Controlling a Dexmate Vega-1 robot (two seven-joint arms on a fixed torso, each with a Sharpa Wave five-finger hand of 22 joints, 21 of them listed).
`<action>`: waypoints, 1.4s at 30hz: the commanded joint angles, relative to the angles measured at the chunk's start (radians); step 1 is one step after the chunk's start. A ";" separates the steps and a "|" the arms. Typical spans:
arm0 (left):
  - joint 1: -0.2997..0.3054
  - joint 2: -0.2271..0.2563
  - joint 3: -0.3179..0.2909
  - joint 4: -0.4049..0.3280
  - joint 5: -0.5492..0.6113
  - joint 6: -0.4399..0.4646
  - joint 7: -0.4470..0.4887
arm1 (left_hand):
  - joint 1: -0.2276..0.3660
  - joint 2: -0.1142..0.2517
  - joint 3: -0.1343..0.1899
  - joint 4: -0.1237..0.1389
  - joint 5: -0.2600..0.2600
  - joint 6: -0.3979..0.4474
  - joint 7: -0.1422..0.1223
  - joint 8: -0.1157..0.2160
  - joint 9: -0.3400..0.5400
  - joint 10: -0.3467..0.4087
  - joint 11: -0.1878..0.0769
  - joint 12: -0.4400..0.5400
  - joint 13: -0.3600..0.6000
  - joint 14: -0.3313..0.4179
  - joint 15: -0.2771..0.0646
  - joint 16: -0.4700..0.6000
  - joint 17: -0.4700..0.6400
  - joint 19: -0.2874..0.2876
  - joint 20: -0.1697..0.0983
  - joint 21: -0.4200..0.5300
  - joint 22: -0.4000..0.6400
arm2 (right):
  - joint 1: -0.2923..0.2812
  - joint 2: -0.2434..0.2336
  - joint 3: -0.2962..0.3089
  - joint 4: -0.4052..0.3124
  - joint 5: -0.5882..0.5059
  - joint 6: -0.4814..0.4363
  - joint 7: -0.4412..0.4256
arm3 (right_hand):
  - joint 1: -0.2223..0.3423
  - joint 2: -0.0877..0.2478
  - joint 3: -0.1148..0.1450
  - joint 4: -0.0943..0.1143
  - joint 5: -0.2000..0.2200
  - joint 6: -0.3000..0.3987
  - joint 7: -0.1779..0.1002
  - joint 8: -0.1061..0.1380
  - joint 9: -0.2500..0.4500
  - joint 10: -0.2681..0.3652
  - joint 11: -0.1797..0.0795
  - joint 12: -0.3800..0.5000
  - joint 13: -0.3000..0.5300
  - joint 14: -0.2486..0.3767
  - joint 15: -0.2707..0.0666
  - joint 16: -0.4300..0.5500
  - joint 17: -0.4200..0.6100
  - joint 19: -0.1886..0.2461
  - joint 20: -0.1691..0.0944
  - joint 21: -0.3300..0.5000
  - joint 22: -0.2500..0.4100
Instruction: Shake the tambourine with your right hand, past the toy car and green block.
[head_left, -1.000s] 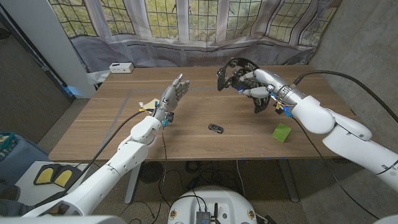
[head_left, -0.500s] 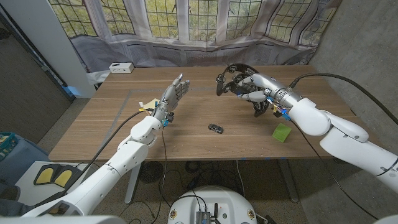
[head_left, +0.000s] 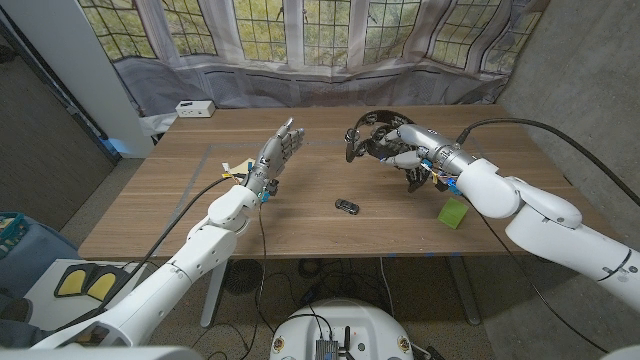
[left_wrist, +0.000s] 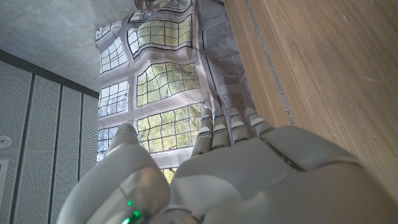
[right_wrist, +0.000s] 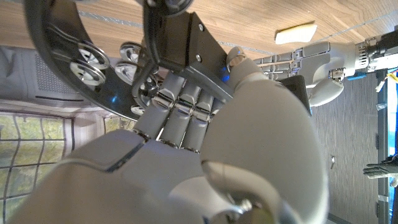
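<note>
Head view: right hand (head_left: 400, 146) grips black tambourine (head_left: 367, 130), held above the far middle of the surface (head_left: 150, 200). Toy car (head_left: 347, 206) sits nearer the front edge, green block (head_left: 454, 212) to its right. Left hand (head_left: 277, 153) empty, fingers straight and raised.

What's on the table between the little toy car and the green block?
Nothing: in the head view, only bare wooden table lies between the toy car and the green block.

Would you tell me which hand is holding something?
The right hand: it grips the black tambourine, while the left hand stands open, holding nothing.
</note>
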 joint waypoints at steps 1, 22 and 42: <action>-0.002 0.000 -0.004 0.011 -0.009 -0.006 -0.012 | -0.003 0.005 0.001 -0.004 -0.001 0.006 -0.002 -0.002 0.002 0.007 0.001 -0.003 0.003 0.002 0.000 0.000 0.002 -0.002 0.008 -0.004 0.003 | 0.034 0.002 -0.059 -0.007 -0.011 -0.098 0.024 | 0.072 0.077 0.006 0.003 0.006 0.087 -0.081 0.005 0.004 0.007 0.001 -0.002 0.003 0.028 -0.082 0.002 0.003 -0.004 -0.010 0.008 0.003; -0.003 -0.011 -0.002 0.032 -0.017 -0.018 -0.023 | -0.004 0.006 0.002 -0.005 -0.001 0.008 -0.001 -0.002 0.002 0.008 0.004 -0.003 0.003 0.003 -0.001 0.001 0.002 -0.002 0.008 -0.004 0.003 | 0.065 0.016 -0.151 0.020 -0.037 -0.161 0.022 | 0.069 0.077 0.008 0.004 0.007 0.087 -0.080 0.002 0.004 0.008 0.004 -0.005 0.004 0.029 -0.080 -0.003 0.004 -0.007 -0.010 0.018 0.002; -0.010 -0.005 0.003 0.026 -0.014 -0.001 -0.025 | -0.005 0.006 0.002 -0.006 -0.001 0.011 -0.003 -0.001 0.002 0.010 0.006 -0.002 0.003 0.003 0.000 0.001 0.002 -0.002 0.009 -0.003 0.003 | 0.077 0.027 -0.231 0.037 -0.098 -0.244 0.020 | 0.066 0.077 0.009 0.005 0.007 0.088 -0.083 -0.001 0.004 0.008 0.003 -0.009 0.004 0.033 -0.078 -0.004 0.006 -0.011 -0.008 0.029 0.001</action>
